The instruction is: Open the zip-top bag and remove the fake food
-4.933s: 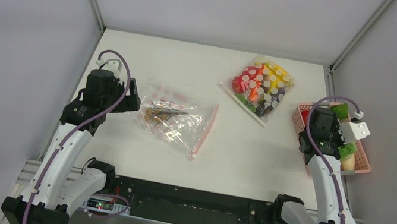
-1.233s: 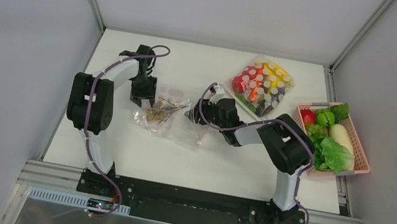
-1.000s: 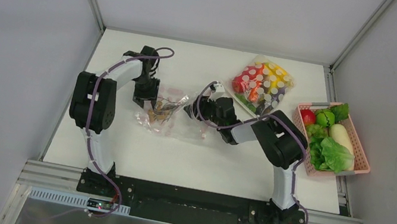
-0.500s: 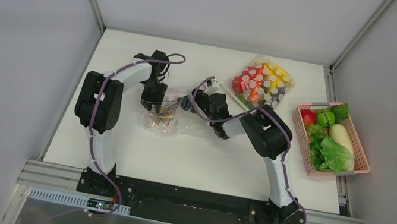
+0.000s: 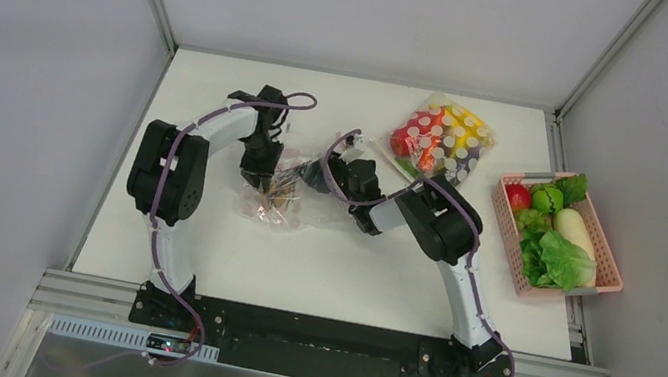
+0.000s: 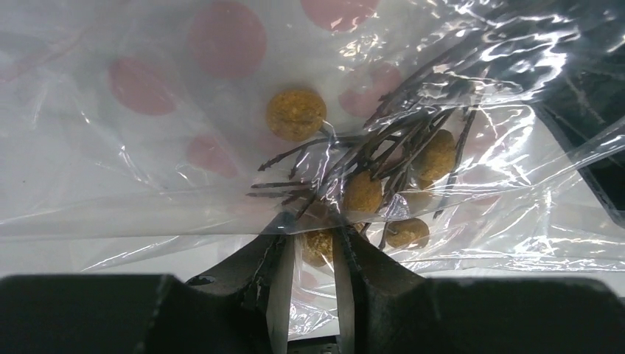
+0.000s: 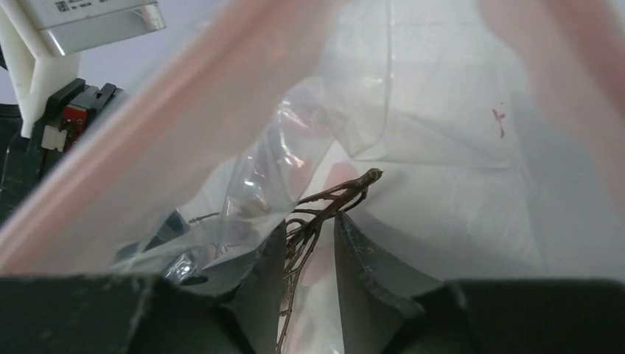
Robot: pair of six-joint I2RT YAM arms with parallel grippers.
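Observation:
The clear zip-top bag (image 5: 282, 203) with pink dots lies crumpled at mid-table. The fake food inside it is a bunch of brown twigs (image 6: 383, 140) with tan balls (image 6: 295, 114). My left gripper (image 5: 262, 180) comes at the bag's far-left side. Its jaws (image 6: 313, 240) stand narrow, pinching bag film (image 6: 147, 147) with one ball between the tips. My right gripper (image 5: 307, 176) reaches in through the pink zip mouth (image 7: 184, 96) from the right. That gripper (image 7: 309, 221) is narrowly open, with a twig (image 7: 335, 193) lying along its left finger.
A white-dotted bag (image 5: 441, 145) of red, yellow and purple items lies at the back right. The pink basket (image 5: 612, 273) at the right edge holds a red apple (image 5: 517, 196), lettuce (image 5: 564, 260) and other toy produce. Grey walls enclose the table.
Both arms came from their folded poses onto the bag. Over the last second both grippers narrowed, the right pushed farther left into the mouth, and the bag bunched up between them.

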